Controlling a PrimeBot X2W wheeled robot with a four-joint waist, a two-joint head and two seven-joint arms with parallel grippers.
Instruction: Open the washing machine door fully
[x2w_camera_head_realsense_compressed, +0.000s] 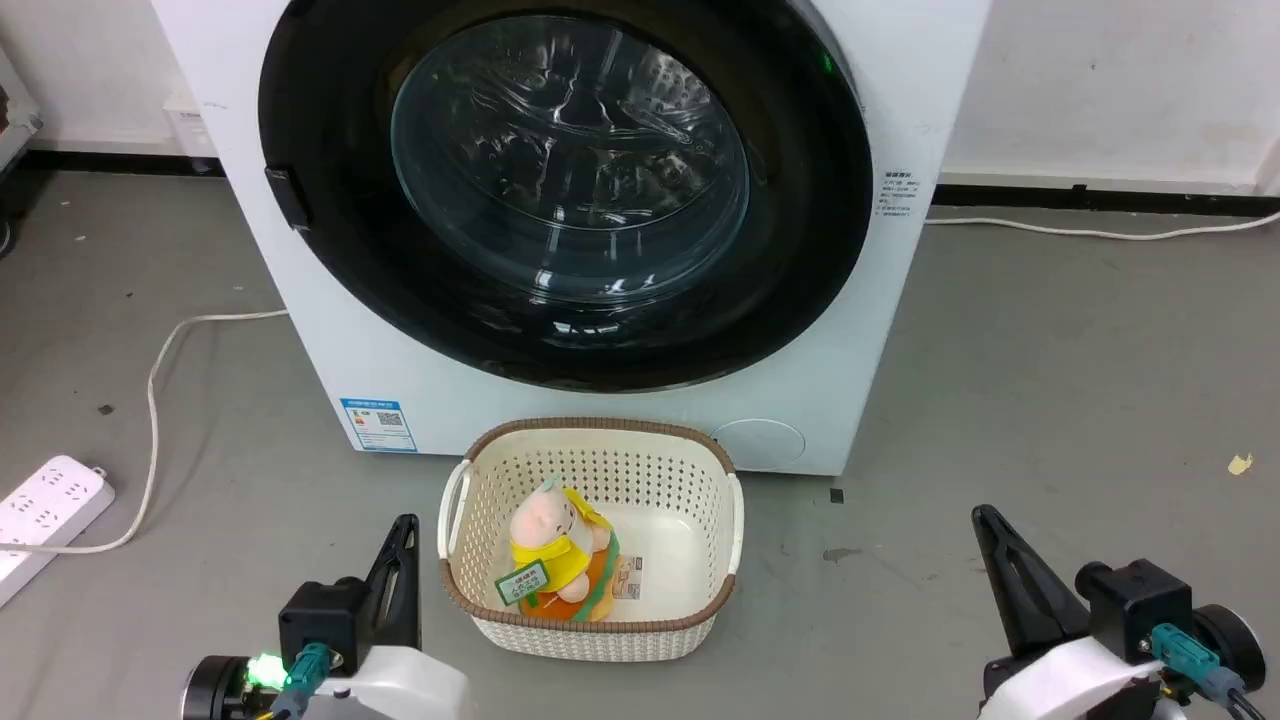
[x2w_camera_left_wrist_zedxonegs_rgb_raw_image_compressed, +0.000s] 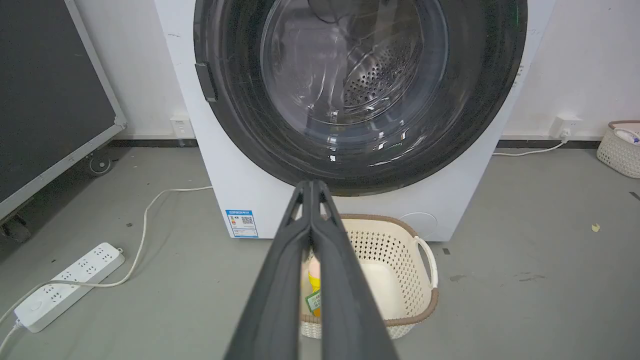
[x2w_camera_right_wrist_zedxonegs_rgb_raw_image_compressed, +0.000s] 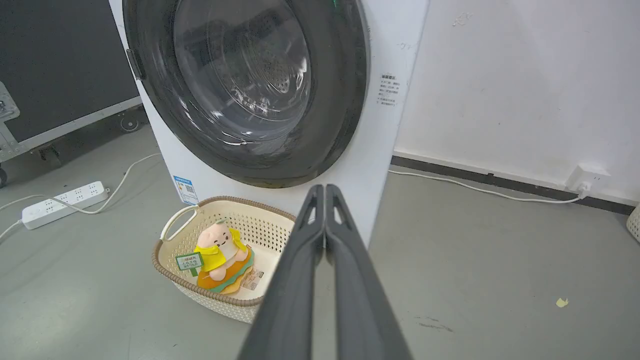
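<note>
The white washing machine (x2w_camera_head_realsense_compressed: 600, 400) stands ahead on the floor, its round glossy black door (x2w_camera_head_realsense_compressed: 330, 250) lying flat against the front, closed. A small black handle tab (x2w_camera_head_realsense_compressed: 288, 197) sits on the door's left rim. Through the glass bowl (x2w_camera_head_realsense_compressed: 570, 160) the steel drum shows. My left gripper (x2w_camera_head_realsense_compressed: 405, 525) is low at the left, shut and empty, far short of the machine. My right gripper (x2w_camera_head_realsense_compressed: 985, 520) is low at the right, shut and empty too. In the left wrist view the door (x2w_camera_left_wrist_zedxonegs_rgb_raw_image_compressed: 240, 135) and tab (x2w_camera_left_wrist_zedxonegs_rgb_raw_image_compressed: 205, 81) lie beyond the joined fingertips (x2w_camera_left_wrist_zedxonegs_rgb_raw_image_compressed: 310, 185).
A cream perforated basket (x2w_camera_head_realsense_compressed: 590, 450) with a plush toy (x2w_camera_head_realsense_compressed: 555, 555) sits right before the machine, between my grippers. A white power strip (x2w_camera_head_realsense_compressed: 45, 505) and its cable (x2w_camera_head_realsense_compressed: 155, 380) lie on the floor at left. Another cable (x2w_camera_head_realsense_compressed: 1100, 232) runs along the wall at right.
</note>
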